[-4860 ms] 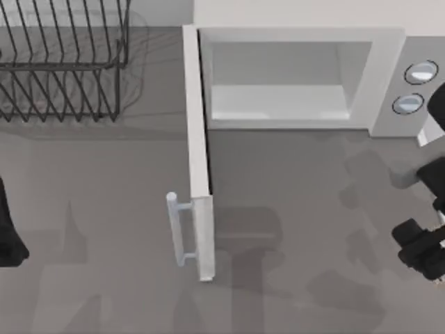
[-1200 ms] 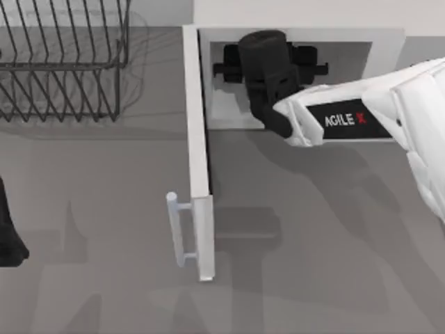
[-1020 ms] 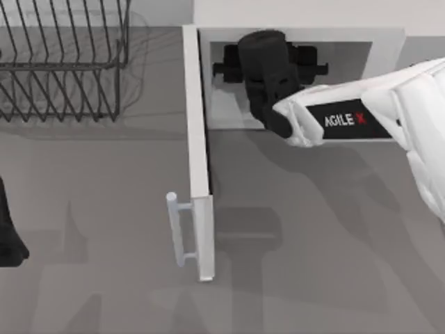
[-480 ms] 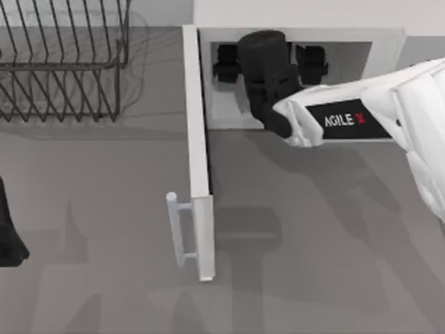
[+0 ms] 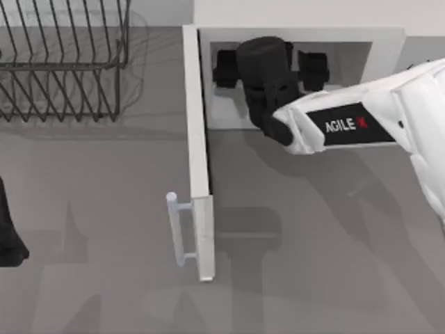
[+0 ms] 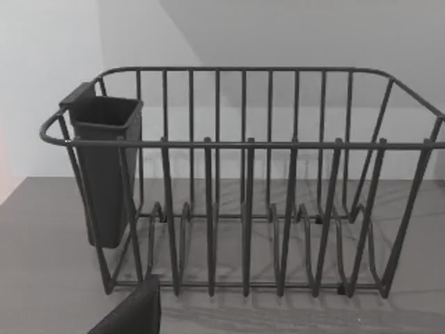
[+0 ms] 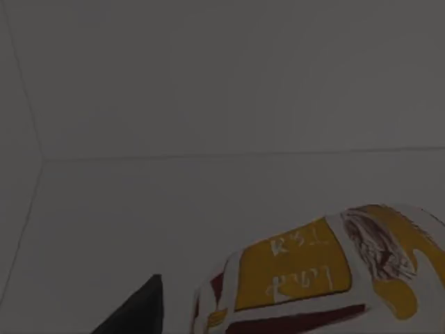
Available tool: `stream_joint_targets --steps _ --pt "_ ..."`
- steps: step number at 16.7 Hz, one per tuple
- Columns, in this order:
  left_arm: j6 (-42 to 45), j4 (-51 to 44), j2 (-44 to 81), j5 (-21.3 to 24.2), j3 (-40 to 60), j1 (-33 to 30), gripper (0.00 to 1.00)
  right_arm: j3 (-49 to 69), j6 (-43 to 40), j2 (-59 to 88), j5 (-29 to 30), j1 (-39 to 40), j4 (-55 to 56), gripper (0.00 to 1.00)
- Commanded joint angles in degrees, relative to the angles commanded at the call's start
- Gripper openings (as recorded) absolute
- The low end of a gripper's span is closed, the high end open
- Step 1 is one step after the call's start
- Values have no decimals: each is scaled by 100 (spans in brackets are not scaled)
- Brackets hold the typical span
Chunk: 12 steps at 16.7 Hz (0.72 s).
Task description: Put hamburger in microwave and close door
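Note:
The white microwave (image 5: 386, 49) stands at the back with its door (image 5: 198, 139) swung wide open toward the front, the bar handle (image 5: 178, 229) on its left face. My right gripper (image 5: 269, 64) reaches into the oven cavity, open, its two fingers spread far apart. Under it the hamburger is hidden in the top view. In the right wrist view the hamburger (image 7: 327, 278), wrapped in white paper with orange-yellow patches, lies on the pale oven floor, free of the fingers. My left gripper (image 5: 8, 236) is parked at the table's left edge.
A black wire dish rack (image 5: 62, 62) fills the back left corner; the left wrist view faces this rack (image 6: 243, 181) and its dark cutlery cup (image 6: 104, 167). My white right arm (image 5: 361, 118) crosses in front of the oven's right side.
The right arm swung in from the right edge into the empty oven. Over the last second its fingers spread apart, letting go of the hamburger, and the gripper drew back slightly.

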Motion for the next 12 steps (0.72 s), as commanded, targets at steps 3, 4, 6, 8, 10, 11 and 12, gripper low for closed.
stream_joint_targets --steps 3,4,6,8,10,11,12 --pt "0 0 0 0 0 0 100 -907 180 -476 278 319 303 100" --pt "0 0 0 0 0 0 100 -1302 254 -667 393 447 425 100" --pt "0 0 0 0 0 0 100 -2153 410 -1072 639 717 685 100" --pt "0 0 0 0 0 0 100 -2994 566 -1477 886 987 945 100" --pt "0 0 0 0 0 0 100 -3690 705 -1834 1109 1233 1178 100" --pt "0 0 0 0 0 0 100 -3947 763 -1983 1201 1337 1274 100" --pt "0 0 0 0 0 0 100 -4147 811 -2105 1278 1424 1354 100"
